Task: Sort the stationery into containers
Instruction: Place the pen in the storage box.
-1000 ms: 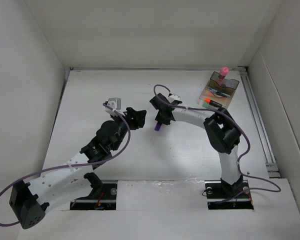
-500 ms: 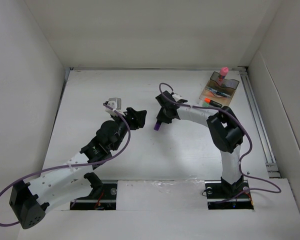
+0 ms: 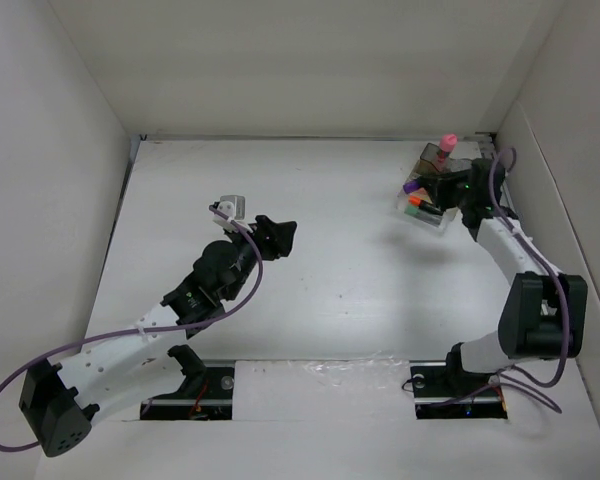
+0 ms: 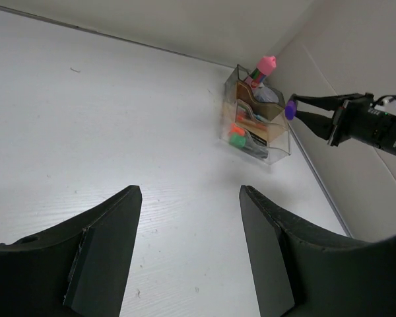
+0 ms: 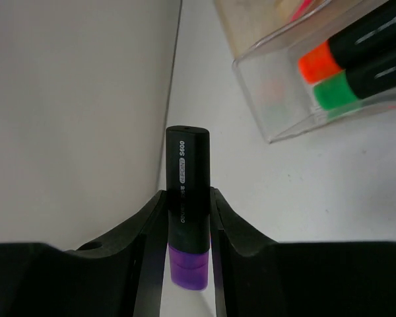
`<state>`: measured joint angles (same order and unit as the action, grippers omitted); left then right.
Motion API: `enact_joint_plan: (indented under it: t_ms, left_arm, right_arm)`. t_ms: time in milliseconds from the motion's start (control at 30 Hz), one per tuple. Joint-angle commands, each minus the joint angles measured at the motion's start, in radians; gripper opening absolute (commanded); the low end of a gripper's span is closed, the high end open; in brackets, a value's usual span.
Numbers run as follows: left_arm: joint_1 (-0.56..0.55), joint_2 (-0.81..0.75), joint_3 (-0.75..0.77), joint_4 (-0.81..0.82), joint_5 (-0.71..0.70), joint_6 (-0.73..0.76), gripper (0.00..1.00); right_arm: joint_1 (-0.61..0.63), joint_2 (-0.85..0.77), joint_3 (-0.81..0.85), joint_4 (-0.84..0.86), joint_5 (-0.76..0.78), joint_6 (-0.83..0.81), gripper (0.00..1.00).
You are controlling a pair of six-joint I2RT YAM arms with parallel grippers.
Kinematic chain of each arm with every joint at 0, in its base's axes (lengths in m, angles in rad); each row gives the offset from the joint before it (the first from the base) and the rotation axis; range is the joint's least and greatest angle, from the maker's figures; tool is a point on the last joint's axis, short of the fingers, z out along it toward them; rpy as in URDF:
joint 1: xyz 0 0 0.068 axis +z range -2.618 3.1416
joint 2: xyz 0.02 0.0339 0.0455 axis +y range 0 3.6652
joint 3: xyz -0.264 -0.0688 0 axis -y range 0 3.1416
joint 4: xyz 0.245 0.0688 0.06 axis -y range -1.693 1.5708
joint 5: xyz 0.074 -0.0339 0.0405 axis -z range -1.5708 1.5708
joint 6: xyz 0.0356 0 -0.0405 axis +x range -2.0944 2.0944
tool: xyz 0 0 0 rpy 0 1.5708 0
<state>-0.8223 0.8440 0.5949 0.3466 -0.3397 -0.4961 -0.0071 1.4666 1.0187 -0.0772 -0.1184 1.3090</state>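
Note:
My right gripper [image 5: 187, 198] is shut on a short black marker [image 5: 187, 165] with a purple cap. In the top view this gripper [image 3: 432, 188] hangs over the smoky-brown organiser [image 3: 432, 156] at the far right, and the marker's purple end [image 3: 410, 186] points left. The organiser [image 4: 277, 142] holds an orange-tipped marker [image 5: 317, 61], a green-tipped marker [image 5: 333, 92] and a pink-capped bottle [image 3: 447, 142]. My left gripper [image 3: 278, 238] hovers over mid-table, far from the organiser. It is open [image 4: 191, 191] with only bare table between its fingers.
White walls enclose the table on three sides, and the right wall [image 3: 570, 200] stands close behind the organiser. A metal rail [image 3: 520, 250] runs along the table's right edge. My right forearm [image 3: 500, 235] lies beside that rail.
My right arm has swung from mid-table to the far right, carrying the purple-capped marker over the organiser. The left arm has not moved.

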Motion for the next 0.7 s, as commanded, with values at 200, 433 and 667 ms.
enact_joint_plan:
  t_ms: [200, 433, 667]
  left_arm:
    - [0.005, -0.014, -0.015, 0.049, 0.028, -0.006, 0.58]
    - [0.005, -0.014, -0.015, 0.049, 0.028, -0.015, 0.58]
    - [0.005, -0.005, -0.015, 0.049, 0.028, -0.015, 0.56]
  right_arm:
    - [-0.223, 0.101, -0.135, 0.185, -0.36, 0.176, 0.08]
    - [-0.298, 0.113, -0.215, 0.294, -0.408, 0.233, 0.08]
    - [-0.307, 0.057, -0.215, 0.294, -0.411, 0.214, 0.08]
